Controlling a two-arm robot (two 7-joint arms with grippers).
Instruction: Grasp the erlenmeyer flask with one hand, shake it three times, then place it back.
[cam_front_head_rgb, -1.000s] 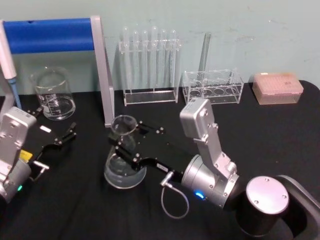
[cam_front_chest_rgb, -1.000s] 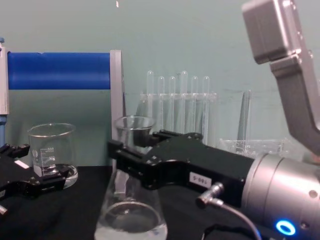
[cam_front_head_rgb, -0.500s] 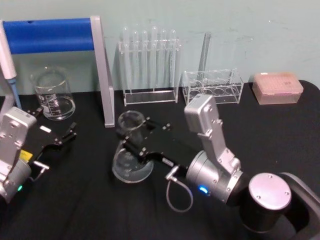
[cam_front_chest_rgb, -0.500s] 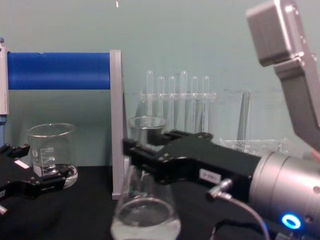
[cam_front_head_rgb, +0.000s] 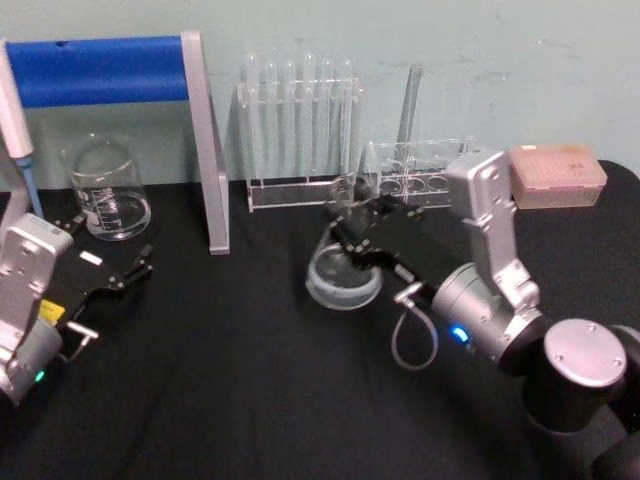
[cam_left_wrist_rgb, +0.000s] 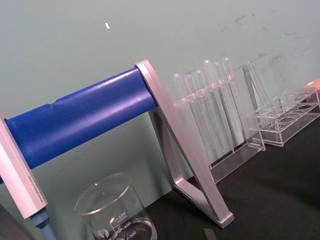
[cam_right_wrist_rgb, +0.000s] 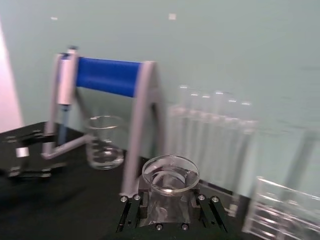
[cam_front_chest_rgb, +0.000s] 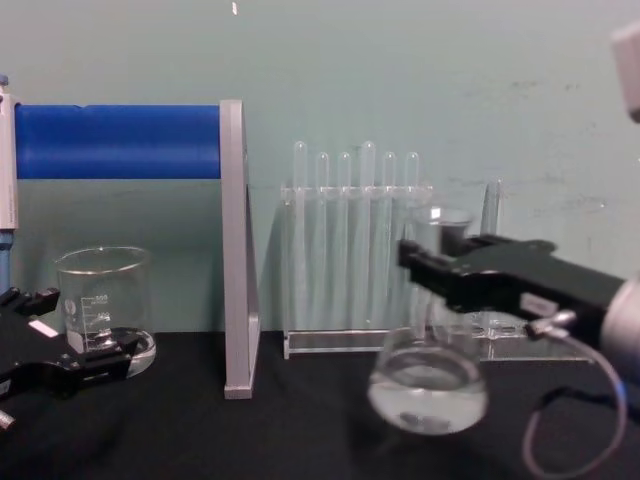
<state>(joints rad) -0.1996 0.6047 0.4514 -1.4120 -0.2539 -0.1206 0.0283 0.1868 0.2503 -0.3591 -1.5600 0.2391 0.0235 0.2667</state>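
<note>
The erlenmeyer flask (cam_front_head_rgb: 343, 275) is clear glass with a little clear liquid in its wide base (cam_front_chest_rgb: 428, 390). It is held tilted just in front of the test tube racks, right of centre. My right gripper (cam_front_head_rgb: 347, 215) is shut on its narrow neck, black jaws on both sides below the flared rim (cam_right_wrist_rgb: 170, 175). In the chest view the right gripper (cam_front_chest_rgb: 422, 262) reaches in from the right edge. The base is clear of the black table (cam_front_head_rgb: 230, 380). My left gripper (cam_front_head_rgb: 110, 295) rests open and empty at the left, beside the beaker.
A graduated beaker (cam_front_head_rgb: 105, 190) stands at the back left under a stand with a blue bar (cam_front_head_rgb: 100, 70). A test tube rack (cam_front_head_rgb: 300, 130), a lower clear rack (cam_front_head_rgb: 425, 170) and a pink box (cam_front_head_rgb: 555, 175) line the back wall.
My right gripper has swung the flask from the table's front centre to the right and back toward the racks. The left arm has not moved.
</note>
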